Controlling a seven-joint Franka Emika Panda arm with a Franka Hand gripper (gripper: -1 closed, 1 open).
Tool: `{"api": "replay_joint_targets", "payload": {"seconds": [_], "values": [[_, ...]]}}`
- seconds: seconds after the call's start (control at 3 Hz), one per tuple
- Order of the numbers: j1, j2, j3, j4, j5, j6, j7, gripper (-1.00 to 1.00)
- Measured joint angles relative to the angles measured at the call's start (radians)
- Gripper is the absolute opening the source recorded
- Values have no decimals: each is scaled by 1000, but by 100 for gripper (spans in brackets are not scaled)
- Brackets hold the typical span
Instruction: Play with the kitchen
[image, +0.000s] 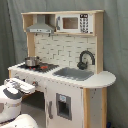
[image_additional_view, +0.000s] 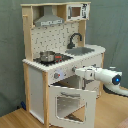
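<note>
The white and light-wood toy kitchen stands against a grey curtain. A small shiny metal pot sits on its black stovetop, left of the grey sink in both exterior views. The white robot gripper is at the front edge, above the open oven door. I cannot tell if its jaws are open or closed

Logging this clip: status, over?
Gripper at the kitchen front, by the knobs. Oven door hanging open. Pot on stovetop. Nothing in the way.
</note>
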Motion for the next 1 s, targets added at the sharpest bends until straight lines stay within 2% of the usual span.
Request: {"api": "replay_joint_targets", "payload": {"seconds": [0.67, 1.0], "values": [[141, -1, -96, 25, 0, -81, 65, 100], [181, -3, -106, 92, 0, -134, 113, 100]]}}
